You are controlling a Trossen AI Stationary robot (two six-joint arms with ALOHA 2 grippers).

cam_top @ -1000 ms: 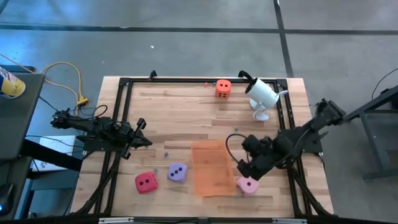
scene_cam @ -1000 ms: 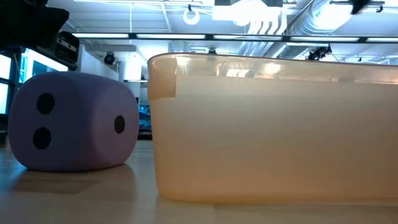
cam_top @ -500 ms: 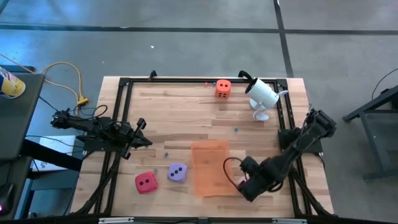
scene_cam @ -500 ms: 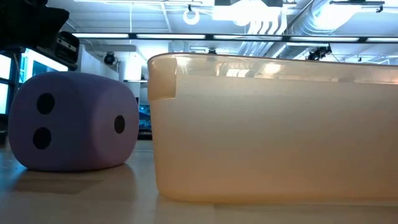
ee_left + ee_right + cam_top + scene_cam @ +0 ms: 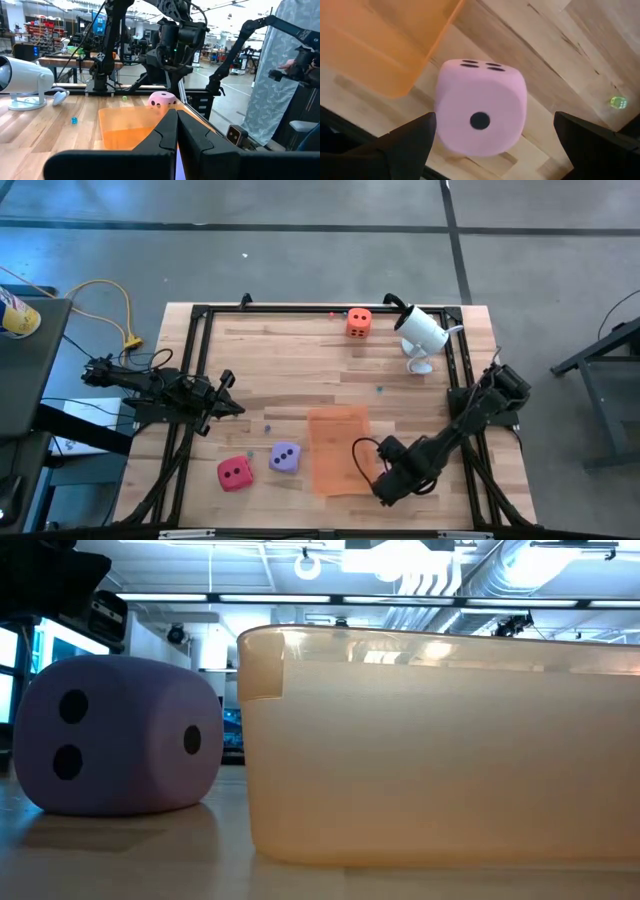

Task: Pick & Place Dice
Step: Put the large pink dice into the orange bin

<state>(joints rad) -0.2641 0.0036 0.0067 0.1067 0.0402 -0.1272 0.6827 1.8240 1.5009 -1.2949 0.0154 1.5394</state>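
Wooden table (image 5: 300,360) fills mid-frame on grey floor; right gripper (image 5: 492,137), fingers apart, straddles the pink die (image 5: 480,105) lower right; left gripper (image 5: 176,131) fingers together

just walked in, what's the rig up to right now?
The right tool is open over the pink die, fingers on either side of it, not gripping yet. That die sits on the table beside the orange bin. The left tool is shut, parked at the left side. The red die, purple die and orange die lie untouched.
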